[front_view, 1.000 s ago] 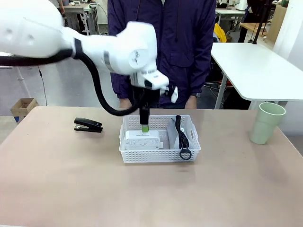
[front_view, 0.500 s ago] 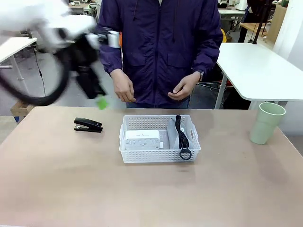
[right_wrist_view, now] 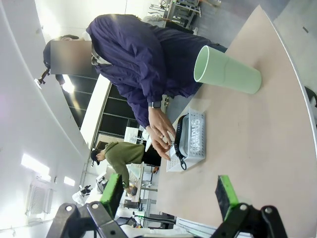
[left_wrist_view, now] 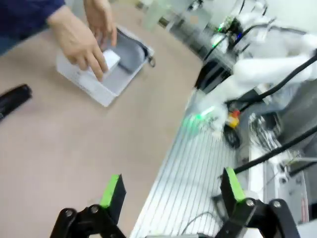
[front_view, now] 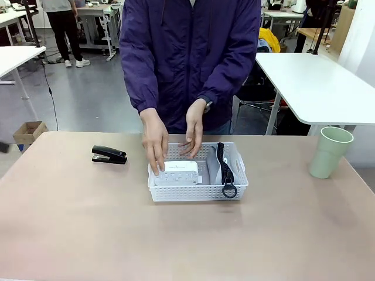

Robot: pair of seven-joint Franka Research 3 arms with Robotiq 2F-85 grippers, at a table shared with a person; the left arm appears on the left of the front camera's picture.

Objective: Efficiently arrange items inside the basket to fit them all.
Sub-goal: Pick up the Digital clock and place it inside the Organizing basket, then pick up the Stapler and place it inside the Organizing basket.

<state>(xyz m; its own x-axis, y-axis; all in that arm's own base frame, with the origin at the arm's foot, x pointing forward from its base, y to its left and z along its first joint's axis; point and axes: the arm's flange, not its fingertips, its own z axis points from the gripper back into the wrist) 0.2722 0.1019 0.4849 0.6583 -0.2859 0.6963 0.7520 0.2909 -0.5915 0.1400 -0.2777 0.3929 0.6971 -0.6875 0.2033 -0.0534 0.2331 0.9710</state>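
Basket (front_view: 193, 192), white with lattice walls, at the middle of the table (front_view: 88, 228); items read from left to right. Black stapler (front_view: 109, 155): lies flat on the table to the left of the basket, apart from it. White box (front_view: 176, 174): lies flat in the left part of the basket. One hand (front_view: 155, 145) of the person standing at the far side reaches down with its fingers on the far left edge of the box. The other hand (front_view: 193, 133) hangs just right of it, fingertips inside the basket at the far side of the box; whether they touch the box cannot be told. Grey pouch (front_view: 214, 167): stands on edge in the right part of the basket, just beside the box, its black strap (front_view: 226, 172) running along its top and hanging over the near wall. Pale green cup (front_view: 330, 153): upright on the table well to the right of the basket, near the right edge.

Left gripper (left_wrist_view: 172, 188), left wrist view: jaws spread wide with nothing between them, above the table's edge and well apart from the basket. Right gripper (right_wrist_view: 169, 192), right wrist view: jaws likewise spread wide and empty, above the table, with the cup and basket farther off.
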